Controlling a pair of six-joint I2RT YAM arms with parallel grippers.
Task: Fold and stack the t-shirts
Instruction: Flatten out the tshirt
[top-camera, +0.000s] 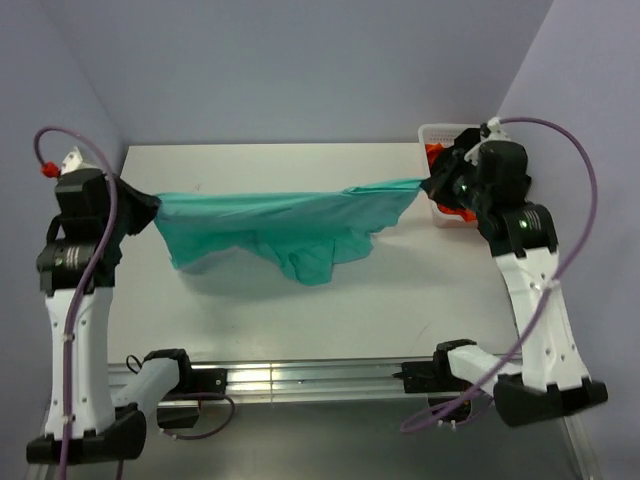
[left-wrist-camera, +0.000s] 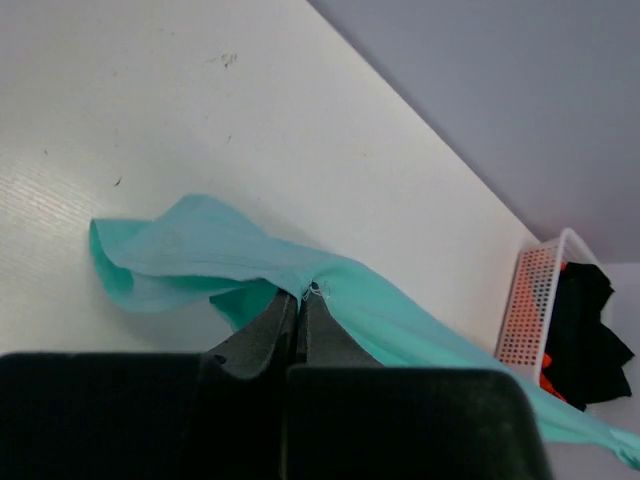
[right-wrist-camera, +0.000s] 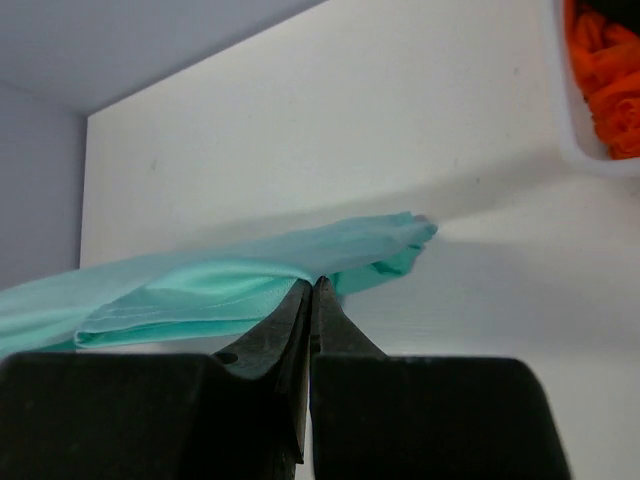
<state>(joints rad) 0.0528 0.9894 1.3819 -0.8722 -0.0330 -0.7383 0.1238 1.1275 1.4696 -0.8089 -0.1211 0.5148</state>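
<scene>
Teal shirt (top-camera: 290, 225): you have it strung above the far half of the tabletop (top-camera: 330, 320), from the left edge towards the far right corner. Its middle sags in loose folds. Whether the lowest fold touches the tabletop cannot be told.
Top view only: you see the whole span with both ends at once, and the shadow it throws on the tabletop below.
Left wrist: you see a black shirt (left-wrist-camera: 585, 320) heaped in the basket (left-wrist-camera: 525, 310), with a bit of orange under it. In the top view your right arm (top-camera: 520, 225) hides part of that black cloth.
Right wrist: you see the orange shirt (right-wrist-camera: 605, 70) crumpled inside the basket, and the teal shirt's tip poking a little past the fingers.
Left gripper (left-wrist-camera: 300, 300): the jaws are together, clamped on a bunched edge of the teal shirt at the left edge of the tabletop.
Right gripper (right-wrist-camera: 312, 290): the jaws are together, pinching the folded end of the teal shirt, just beside the basket.
Basket: white and slotted, it sits at the far right corner.
</scene>
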